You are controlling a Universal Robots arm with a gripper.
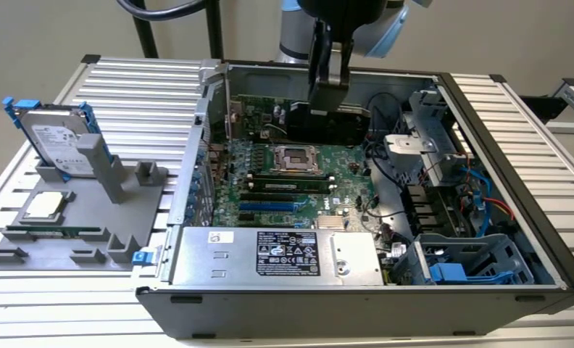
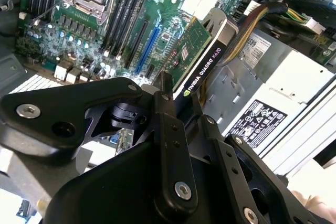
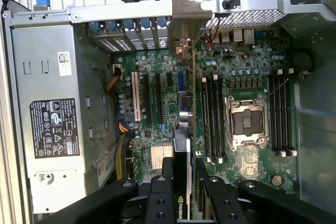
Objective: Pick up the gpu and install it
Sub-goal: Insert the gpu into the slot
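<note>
One gripper: its fingers are clamped on the gpu, which is held on edge above the open computer case.
Gpu position: directly between the fingers, hanging above the motherboard; its silver bracket points to the rear slot openings of the case.
Step in hand: I judge the pick-up is done and the card is being carried to its slot.
Below the card: the expansion slots lie just beside its lower edge.
Next move calls for: exact lining up of card edge and slot, then a straight press.
Farther off: power supply and CPU socket, one on each side of the gripper.
</note>
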